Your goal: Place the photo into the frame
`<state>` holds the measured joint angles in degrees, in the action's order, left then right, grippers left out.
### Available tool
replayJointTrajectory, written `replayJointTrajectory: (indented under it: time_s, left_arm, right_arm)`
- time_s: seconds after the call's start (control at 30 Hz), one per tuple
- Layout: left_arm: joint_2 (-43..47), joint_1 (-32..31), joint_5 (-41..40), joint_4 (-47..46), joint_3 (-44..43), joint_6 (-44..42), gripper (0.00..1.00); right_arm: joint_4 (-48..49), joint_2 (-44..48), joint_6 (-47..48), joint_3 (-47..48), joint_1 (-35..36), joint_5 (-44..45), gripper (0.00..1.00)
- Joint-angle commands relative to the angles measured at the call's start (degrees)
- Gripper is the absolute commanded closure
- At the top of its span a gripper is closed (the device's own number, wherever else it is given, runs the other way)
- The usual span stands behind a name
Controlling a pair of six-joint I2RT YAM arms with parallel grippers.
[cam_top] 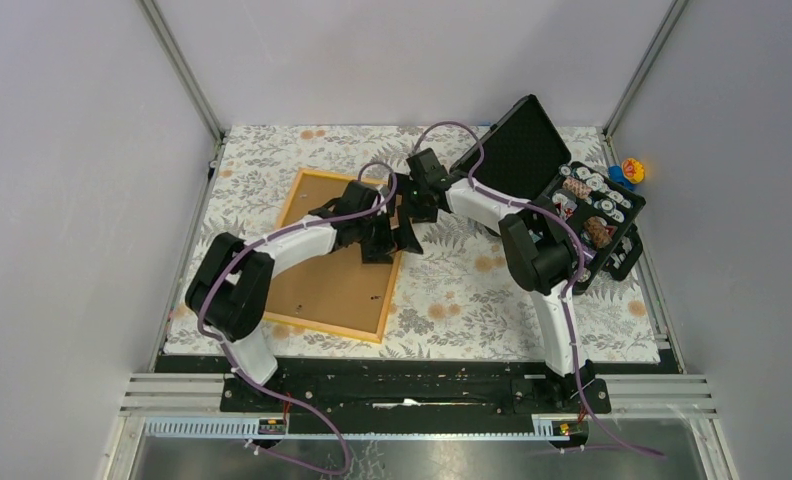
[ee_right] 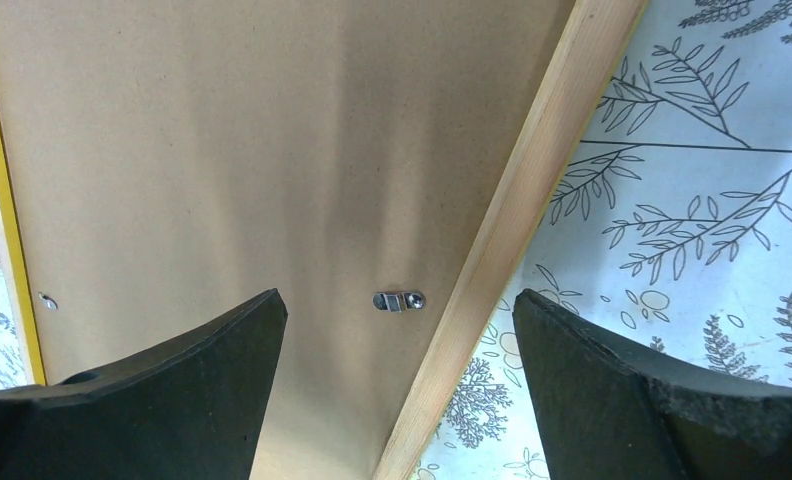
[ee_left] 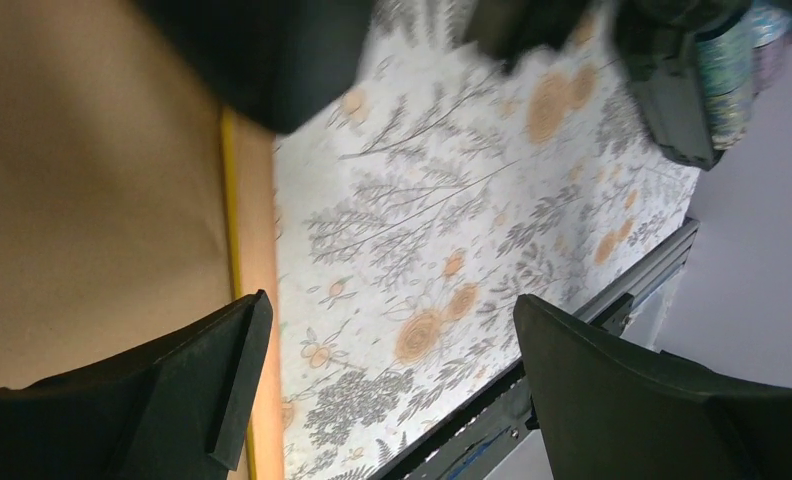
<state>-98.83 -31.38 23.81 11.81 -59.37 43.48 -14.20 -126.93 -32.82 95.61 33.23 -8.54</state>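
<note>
One frame (ee_right: 512, 220) lies back-up, left of centre, with one brown backing board (cam_top: 322, 285) inside. We see two grippers over its right edge, left gripper (ee_left: 387, 330) and right gripper (ee_right: 395, 305), jaws apart, empty.

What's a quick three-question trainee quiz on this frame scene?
1. True or false: the frame lies with its brown backing board facing up.
2. The right gripper is: A) shut on the frame, B) open over the frame's rail, C) out of view.
3. What small metal part sits on the backing board near that rail?
Key: 1 true; 2 B; 3 a retaining clip.
</note>
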Motion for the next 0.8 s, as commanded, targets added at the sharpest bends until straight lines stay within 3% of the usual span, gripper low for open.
replayJointTrajectory:
  time_s: [0.0, 0.27, 0.37, 0.5, 0.63, 0.77]
  left_arm:
    - [5.3, -0.2, -1.9, 7.3, -8.6, -6.8, 0.01]
    - [17.4, 5.7, -16.7, 20.5, -15.7, -15.2, 0.01]
    - [21.5, 6.6, -26.8, 20.5, -16.2, -18.4, 0.01]
    - [26.4, 6.6, -34.5, 18.7, -13.4, -20.5, 0.01]
    - [30.9, 7.0, -38.5, 15.6, -8.7, -21.2, 0.01]
    - [33.0, 7.1, -38.9, 14.7, -6.6, -21.3, 0.01]
  right_arm:
    - [-6.1, -0.8, 0.6, 3.3, -0.3, 1.3, 0.09]
    - [-10.8, -3.3, -3.7, 5.7, 1.1, 6.0, 0.18]
    - [-11.8, -4.0, -4.4, 6.3, 2.0, 7.9, 0.18]
    - [-16.6, -6.8, -5.2, 11.6, 3.8, 13.0, 0.18]
    - [-24.3, -11.0, -5.4, 19.2, 6.0, 18.6, 0.21]
    - [-25.8, -11.9, -6.1, 19.8, 6.8, 20.4, 0.27]
